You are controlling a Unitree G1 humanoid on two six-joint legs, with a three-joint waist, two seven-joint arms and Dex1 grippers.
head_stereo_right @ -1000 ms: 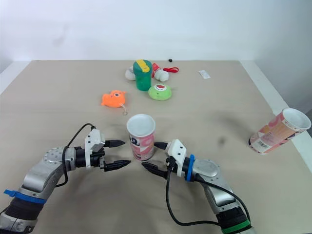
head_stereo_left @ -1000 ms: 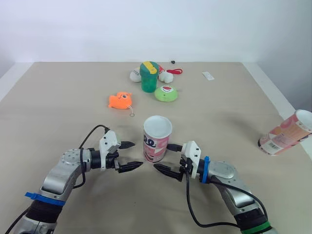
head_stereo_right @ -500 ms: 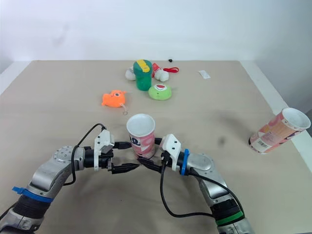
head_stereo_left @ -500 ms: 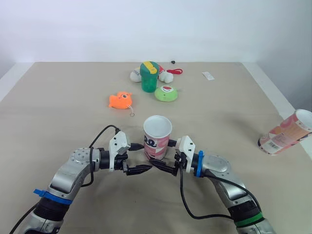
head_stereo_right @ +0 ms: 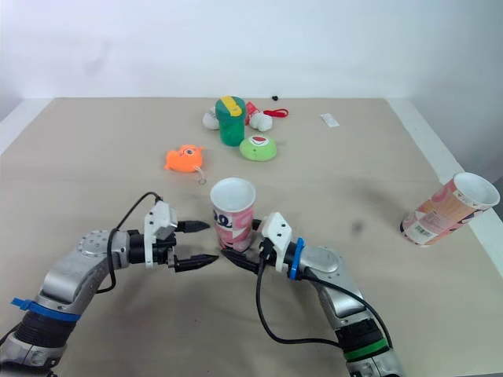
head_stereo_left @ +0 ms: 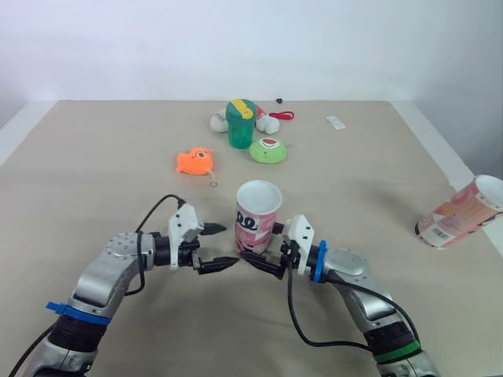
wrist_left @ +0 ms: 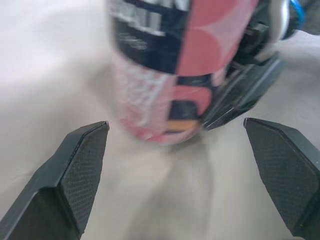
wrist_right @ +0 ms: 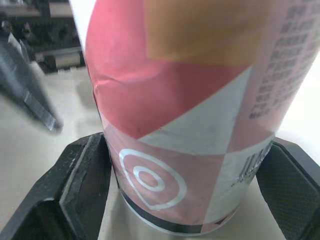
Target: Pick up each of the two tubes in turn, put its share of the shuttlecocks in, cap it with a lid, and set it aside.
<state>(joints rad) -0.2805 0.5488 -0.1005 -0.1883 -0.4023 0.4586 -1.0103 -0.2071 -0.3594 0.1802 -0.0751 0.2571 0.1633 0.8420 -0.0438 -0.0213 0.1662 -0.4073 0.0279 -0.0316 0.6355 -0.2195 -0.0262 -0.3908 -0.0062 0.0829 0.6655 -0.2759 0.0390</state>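
Left claw [head_stereo_left: 229, 245] withdrew, gap beside tube [head_stereo_left: 258, 210] | right claw [head_stereo_left: 258, 245] clamps base

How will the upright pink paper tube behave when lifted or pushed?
The upright pink paper tube looks empty through its open top, so probably light. A crease in its wall suggests it may crush if squeezed hard. Tall on a narrow base, it could tip.
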